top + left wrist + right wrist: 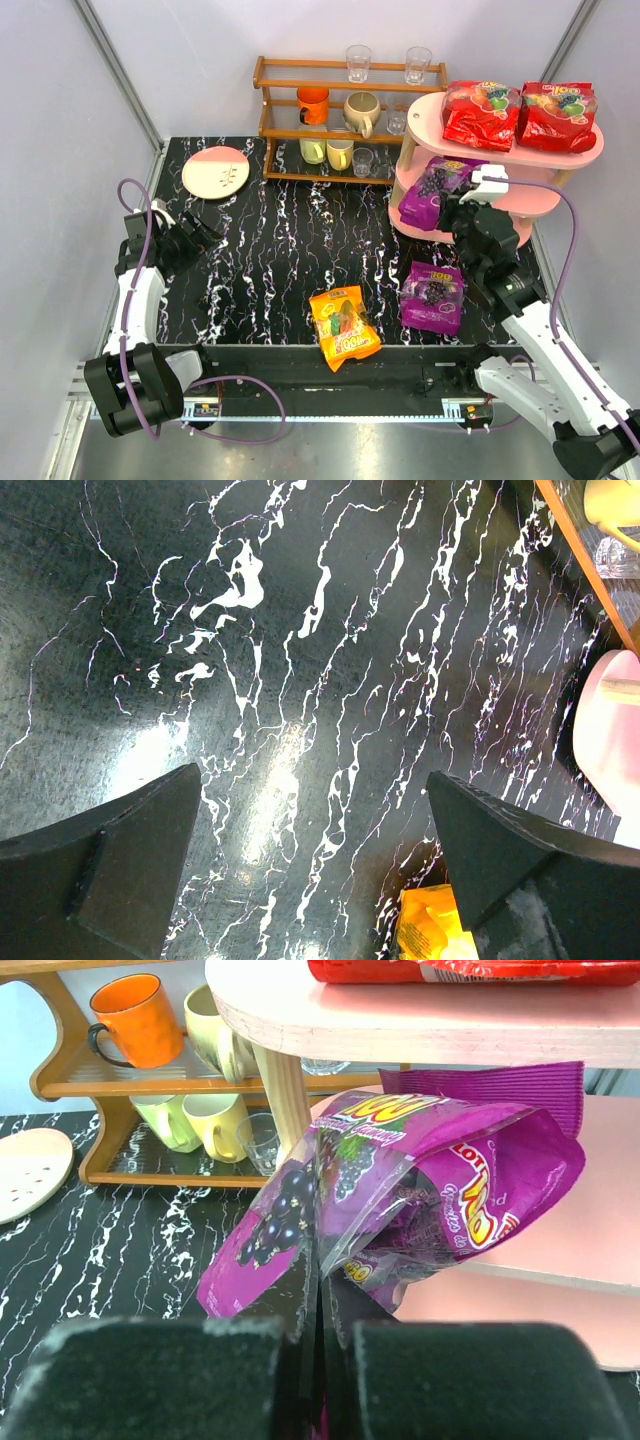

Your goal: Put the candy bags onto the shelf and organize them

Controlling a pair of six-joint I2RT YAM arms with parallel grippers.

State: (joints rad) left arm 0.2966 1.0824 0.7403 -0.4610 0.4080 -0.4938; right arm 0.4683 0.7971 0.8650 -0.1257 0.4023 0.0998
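Right tool (320,1325): pinching purple bag (420,1190), overhanging middle tier of shelf (450,1025); may slide off on release. Left tool (310,810): spread.

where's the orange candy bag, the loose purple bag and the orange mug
orange candy bag (343,328), top external view, front middle
loose purple bag (432,294), top external view, grape picture
orange mug (138,1018), right wrist view, wooden rack

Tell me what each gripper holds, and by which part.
The right gripper pinches a purple candy bag by its near edge, at the pink shelf middle tier. The left gripper is open and holds nothing.
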